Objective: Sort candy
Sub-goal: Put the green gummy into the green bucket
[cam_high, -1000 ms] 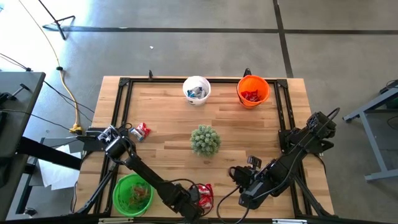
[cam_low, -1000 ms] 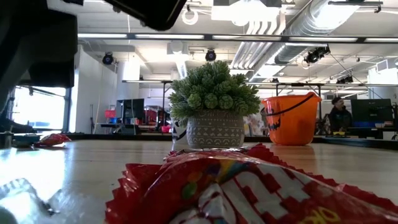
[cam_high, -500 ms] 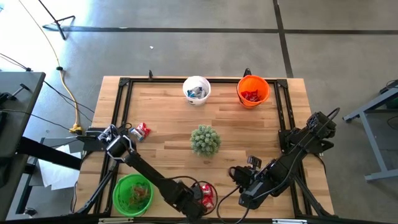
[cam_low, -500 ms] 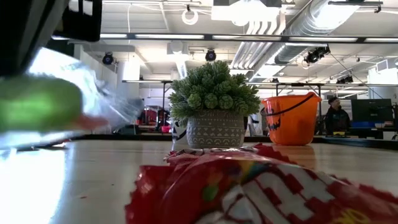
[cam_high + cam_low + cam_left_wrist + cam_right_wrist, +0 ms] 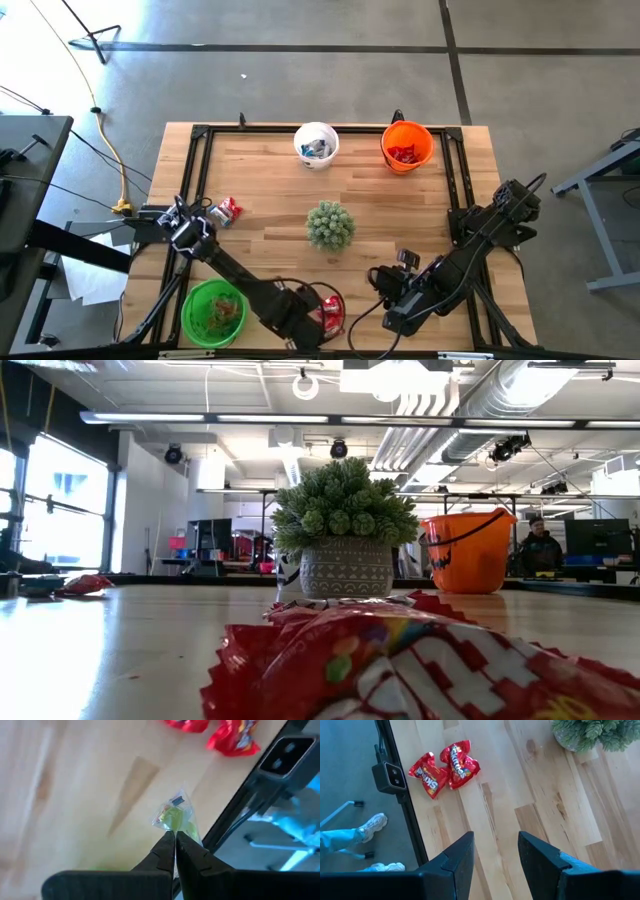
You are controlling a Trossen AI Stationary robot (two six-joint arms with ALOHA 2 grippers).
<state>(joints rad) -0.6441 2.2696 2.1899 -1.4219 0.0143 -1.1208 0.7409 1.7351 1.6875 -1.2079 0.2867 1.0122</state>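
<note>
My left gripper (image 5: 175, 836) hangs near the table's front edge, right of the green bucket (image 5: 213, 312), shut on a small clear-wrapped green candy (image 5: 174, 816). Two shiny red candy packets (image 5: 445, 767) lie on the wood by the front edge, just beside it. My right gripper (image 5: 495, 845) stands open above the table to the right of them, with nothing between its fingers. More candy (image 5: 227, 210) lies at the left side. The white bucket (image 5: 316, 143) and orange bucket (image 5: 406, 146) stand at the far edge. My left gripper pinches the near end of the clear wrapper (image 5: 176, 828) between its two fingertips. The fingers come from above, pointing down. The green candy hangs below the fingertips, lifted clear of the table.
A potted green spiky plant (image 5: 330, 225) stands mid-table. The low camera's black housing (image 5: 392, 776) sits on the frame at the front edge, next to the red packets. A person's shoes (image 5: 372, 825) show on the floor beyond that edge. Bare wood lies between plant and buckets.
My left gripper has risen straight up from the table with the clear-wrapped green candy, which lay on the wood a second ago and now hangs clear. It has left the low view upward. The red packets have stayed put.
</note>
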